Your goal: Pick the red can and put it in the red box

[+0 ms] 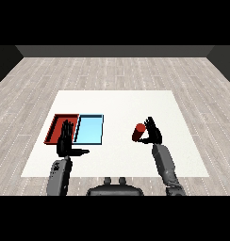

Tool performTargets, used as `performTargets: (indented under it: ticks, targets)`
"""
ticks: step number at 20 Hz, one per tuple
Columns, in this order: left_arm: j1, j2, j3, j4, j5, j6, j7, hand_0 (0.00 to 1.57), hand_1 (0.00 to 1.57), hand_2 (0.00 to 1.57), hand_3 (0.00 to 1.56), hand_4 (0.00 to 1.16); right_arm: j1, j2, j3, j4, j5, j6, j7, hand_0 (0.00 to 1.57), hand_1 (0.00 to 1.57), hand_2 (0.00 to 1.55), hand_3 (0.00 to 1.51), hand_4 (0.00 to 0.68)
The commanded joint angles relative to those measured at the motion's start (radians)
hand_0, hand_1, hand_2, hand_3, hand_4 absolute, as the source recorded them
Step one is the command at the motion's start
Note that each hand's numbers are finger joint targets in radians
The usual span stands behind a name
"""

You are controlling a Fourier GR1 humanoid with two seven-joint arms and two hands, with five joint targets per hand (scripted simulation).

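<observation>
Red can [139, 132] standing on white table [121, 101], right hand [152, 133] open beside it. Left hand [66, 140] flat, fingers straight, over red tray [55, 126]. Blue tray [90, 130] beside.

Near edge and front part of red tray [57, 123] covered by left hand [66, 141]; tray floor under the fingers not visible. Near left corner of light blue tray [91, 130] partly masked by the same hand. Right side of red can [139, 132] mostly in view beside right hand [152, 134]; contact between fingers and can not resolvable, nor whether can base rests on white table [117, 106]. Can label too small to read. Both forearms cut off at lower band.
</observation>
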Motion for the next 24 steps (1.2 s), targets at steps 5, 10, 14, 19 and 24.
performTargets:
  ticks: [5, 10, 14, 19, 24]
  targets:
    - [0.027, -0.012, -0.018, -0.04, -0.011, 0.025, 0.027, 0.0, 0.0, 0.0, 0.0, 0.0, -0.021, 0.021, 0.02, 0.098, 0.027, -0.023, -0.054, 0.0, 0.0, 0.0, 0.0, 0.0]
    - [0.042, 0.005, -0.003, -0.044, 0.015, -0.015, 0.011, 0.0, 0.0, 0.0, 0.0, 0.0, -0.098, -0.01, -0.009, 0.202, 0.02, -0.026, -0.071, 0.0, 0.0, 0.0, 0.0, 0.0]
    - [0.001, 0.008, 0.006, 0.009, -0.001, -0.006, -0.004, 0.0, 0.0, 0.0, 0.0, 0.0, -0.128, 0.028, 0.005, 0.229, 0.033, -0.074, -0.065, 0.0, 0.0, 0.0, 0.0, 0.0]
    - [-0.048, 0.005, 0.012, -0.09, 0.018, 0.04, 0.104, 0.0, 0.0, 0.0, 0.0, 0.0, -0.021, 0.025, 0.05, 0.036, 0.029, -0.069, 0.021, 0.0, 0.0, 0.0, 0.0, 0.0]
    - [0.001, 0.005, 0.01, 0.034, 0.003, -0.016, -0.036, 0.0, 0.0, 0.0, 0.0, 0.0, -0.166, 0.052, 0.01, 0.298, 0.045, -0.081, -0.139, 0.0, 0.0, 0.0, 0.0, 0.0]
